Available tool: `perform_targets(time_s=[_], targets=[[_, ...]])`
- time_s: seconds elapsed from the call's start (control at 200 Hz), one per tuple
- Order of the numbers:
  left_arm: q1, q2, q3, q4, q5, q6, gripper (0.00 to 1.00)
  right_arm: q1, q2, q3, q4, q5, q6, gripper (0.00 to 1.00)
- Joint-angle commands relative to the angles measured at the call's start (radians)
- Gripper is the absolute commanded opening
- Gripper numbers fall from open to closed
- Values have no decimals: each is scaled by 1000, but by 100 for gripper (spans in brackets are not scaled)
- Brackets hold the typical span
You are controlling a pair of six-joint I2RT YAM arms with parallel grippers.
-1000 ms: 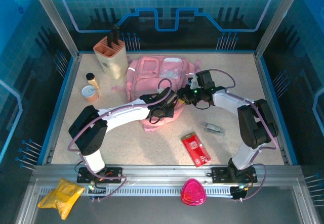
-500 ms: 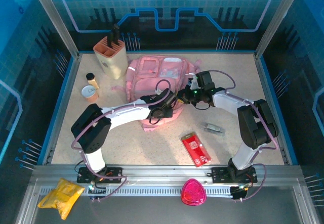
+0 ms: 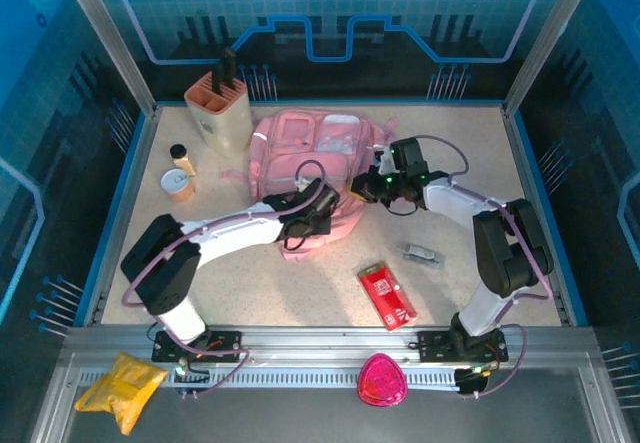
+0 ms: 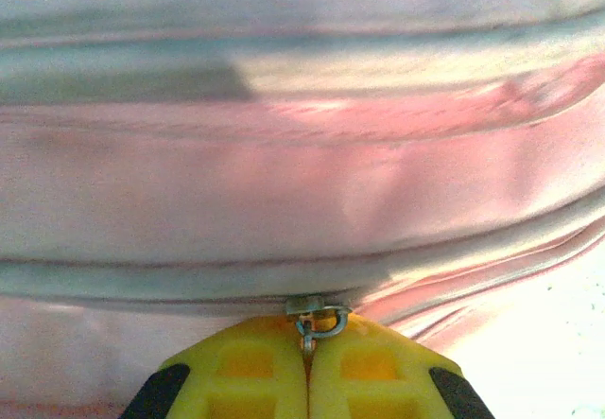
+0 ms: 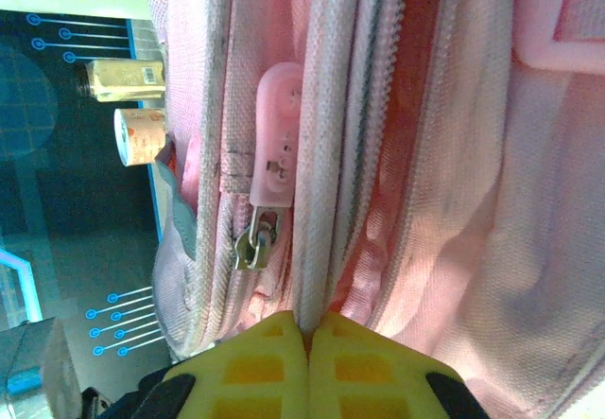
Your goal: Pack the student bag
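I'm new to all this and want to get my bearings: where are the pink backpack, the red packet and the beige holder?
pink backpack [image 3: 287, 145], overhead view, its left front panel.
red packet [image 3: 386, 295], overhead view, its middle.
beige holder [image 3: 228, 128], overhead view, its front wall.

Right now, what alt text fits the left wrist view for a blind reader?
The left gripper, yellow-fingered, is shut on a small metal zipper pull at the bottom centre. Behind it lies the soft pink fabric backpack, its zip line running across.
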Motion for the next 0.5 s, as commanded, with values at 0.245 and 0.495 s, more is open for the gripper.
perform_targets(time_s=[0.245, 0.495], targets=[[3, -103, -66, -9, 71, 94, 0, -94, 77, 213, -99, -30, -117, 2], [-31, -7, 76, 61, 57, 88, 0, -93, -22, 75, -87, -43, -108, 46]])
